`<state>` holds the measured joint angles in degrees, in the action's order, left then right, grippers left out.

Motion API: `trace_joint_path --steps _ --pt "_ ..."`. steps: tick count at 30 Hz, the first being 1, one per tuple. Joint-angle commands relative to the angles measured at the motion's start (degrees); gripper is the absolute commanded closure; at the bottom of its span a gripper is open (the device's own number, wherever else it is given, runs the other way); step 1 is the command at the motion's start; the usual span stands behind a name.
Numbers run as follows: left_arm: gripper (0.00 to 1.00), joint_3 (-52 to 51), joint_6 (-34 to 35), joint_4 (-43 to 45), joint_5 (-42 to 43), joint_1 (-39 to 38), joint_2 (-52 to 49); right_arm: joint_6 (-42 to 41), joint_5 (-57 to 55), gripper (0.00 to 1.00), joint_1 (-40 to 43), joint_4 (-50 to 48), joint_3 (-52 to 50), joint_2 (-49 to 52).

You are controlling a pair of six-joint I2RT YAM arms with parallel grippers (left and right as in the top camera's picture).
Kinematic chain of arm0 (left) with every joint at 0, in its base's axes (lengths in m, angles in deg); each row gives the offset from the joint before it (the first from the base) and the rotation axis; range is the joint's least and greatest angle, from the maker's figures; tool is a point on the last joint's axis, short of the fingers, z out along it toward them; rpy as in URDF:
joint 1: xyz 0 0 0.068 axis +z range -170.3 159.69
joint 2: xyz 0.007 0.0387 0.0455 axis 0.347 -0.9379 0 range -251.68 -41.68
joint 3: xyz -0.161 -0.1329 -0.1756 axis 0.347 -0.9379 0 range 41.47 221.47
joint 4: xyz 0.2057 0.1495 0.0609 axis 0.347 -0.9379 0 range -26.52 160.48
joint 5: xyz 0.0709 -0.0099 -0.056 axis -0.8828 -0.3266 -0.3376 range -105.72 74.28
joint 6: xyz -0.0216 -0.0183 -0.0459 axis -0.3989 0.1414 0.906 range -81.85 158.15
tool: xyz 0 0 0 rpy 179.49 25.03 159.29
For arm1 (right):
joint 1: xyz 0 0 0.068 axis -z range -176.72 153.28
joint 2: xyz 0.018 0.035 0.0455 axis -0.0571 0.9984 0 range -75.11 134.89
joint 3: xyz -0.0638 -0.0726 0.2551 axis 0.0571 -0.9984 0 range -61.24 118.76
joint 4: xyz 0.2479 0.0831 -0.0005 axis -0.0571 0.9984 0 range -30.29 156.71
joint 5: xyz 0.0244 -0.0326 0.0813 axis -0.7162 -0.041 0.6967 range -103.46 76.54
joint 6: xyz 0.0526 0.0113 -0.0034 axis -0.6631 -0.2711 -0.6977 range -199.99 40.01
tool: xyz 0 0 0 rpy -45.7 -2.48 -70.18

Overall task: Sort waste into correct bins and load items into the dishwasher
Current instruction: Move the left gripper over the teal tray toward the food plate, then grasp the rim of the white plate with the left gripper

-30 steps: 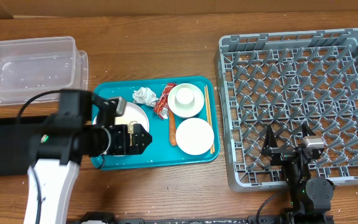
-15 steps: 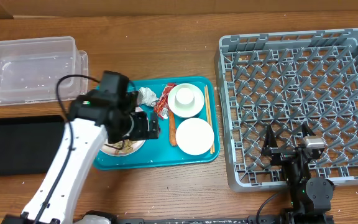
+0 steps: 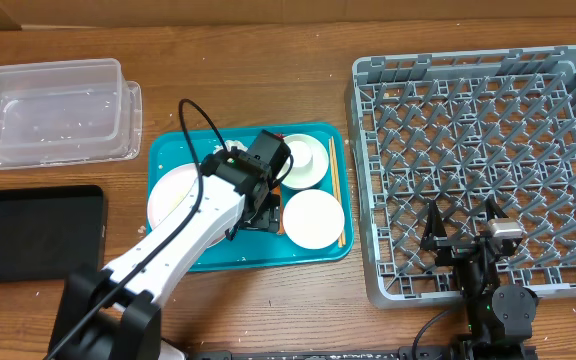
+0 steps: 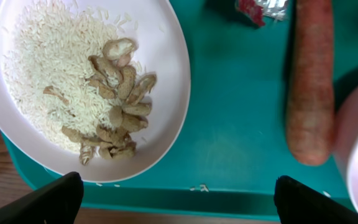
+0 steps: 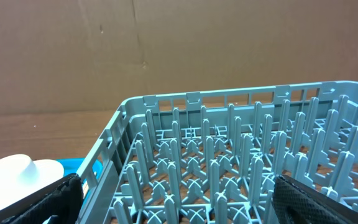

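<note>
One large square grey plastic dish rack (image 3: 478,160) takes up the right side of the table. The right gripper (image 3: 465,240) hovers over its near edge, fingers spread wide with nothing between them. Left of the rack lies a teal serving tray (image 3: 288,252), and the clear rectangular plastic tub (image 3: 53,110) and the flat black rectangular tray (image 3: 33,230) sit further left on the wood, well apart from the rack. On the teal tray's left part rests a white round plate (image 3: 168,195), and two smaller white bowls (image 3: 313,218) sit at its right. The farther bowl carries what looks like a small white cup (image 3: 303,155). The left gripper (image 4: 179,202) hangs low over the teal tray, jaws fully apart and empty, between the plate and an orange carrot-like stick (image 4: 309,81) that lies against the nearer bowl. Thin wooden chopsticks (image 3: 333,175) lie along the tray's right edge. A red wrapper (image 4: 257,7) shows just beyond the carrot. White rice (image 4: 48,68) and brownish scraps (image 4: 120,106) cover the plate.
</note>
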<state>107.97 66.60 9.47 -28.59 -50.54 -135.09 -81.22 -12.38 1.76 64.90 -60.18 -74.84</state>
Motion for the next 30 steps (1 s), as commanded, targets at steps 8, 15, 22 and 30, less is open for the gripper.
trace_joint_path --steps 8,15,22,30 --pt "0.0 1.16 -1.46 6.1 2.86 1.4 -7.63 0.39 -0.17 0.0 -0.02 -0.37 -0.59 -0.09" --pt "0.07 1.16 -1.66 8.9 0.72 1.44 -10.78 0.39 -0.17 0.0 -0.02 -0.37 -0.59 -0.09" --pt "0.07 1.16 -1.64 9.03 -1.18 1.46 -13.09 0.39 -0.15 0.0 -0.02 -0.37 -0.59 -0.09" --pt "0.15 1.16 -1.64 10.88 -1.01 2.25 -14.16 0.39 -0.17 0.0 -0.02 -0.37 -0.59 -0.09"
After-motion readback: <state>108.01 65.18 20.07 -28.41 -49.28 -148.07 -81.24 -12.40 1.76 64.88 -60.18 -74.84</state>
